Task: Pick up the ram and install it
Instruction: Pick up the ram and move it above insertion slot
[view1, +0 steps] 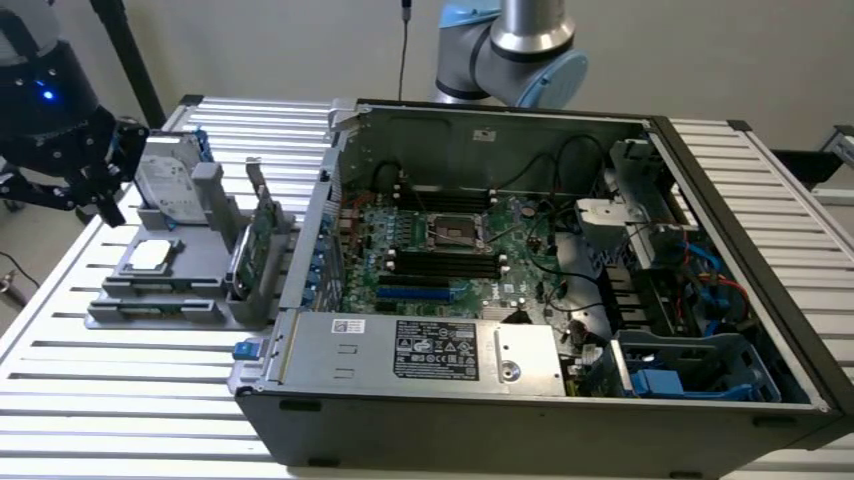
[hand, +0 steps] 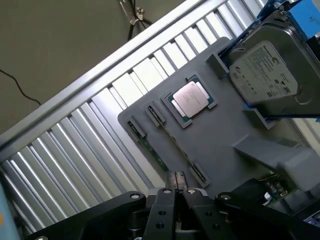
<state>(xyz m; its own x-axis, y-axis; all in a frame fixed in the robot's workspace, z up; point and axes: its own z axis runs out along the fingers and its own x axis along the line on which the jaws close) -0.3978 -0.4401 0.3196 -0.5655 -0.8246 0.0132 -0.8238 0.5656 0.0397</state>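
Ram, a long thin dark-green circuit-board stick (hand: 150, 147), stands on edge in a slot of the grey plastic parts tray (hand: 225, 132) on the slatted metal bench (hand: 100, 140), likely so its top edge can be pinched. The black claw (hand: 176, 181) hovers near it, clenched on nothing.

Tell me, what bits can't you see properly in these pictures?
- Ram: wrist view, edge-on in the grey tray, chips hidden.
- Hard drive label: wrist view, writing too small.
- Motherboard slots: exterior view, too small to tell if filled.
- Pincer: wrist view, body cut off by the picture's edge.
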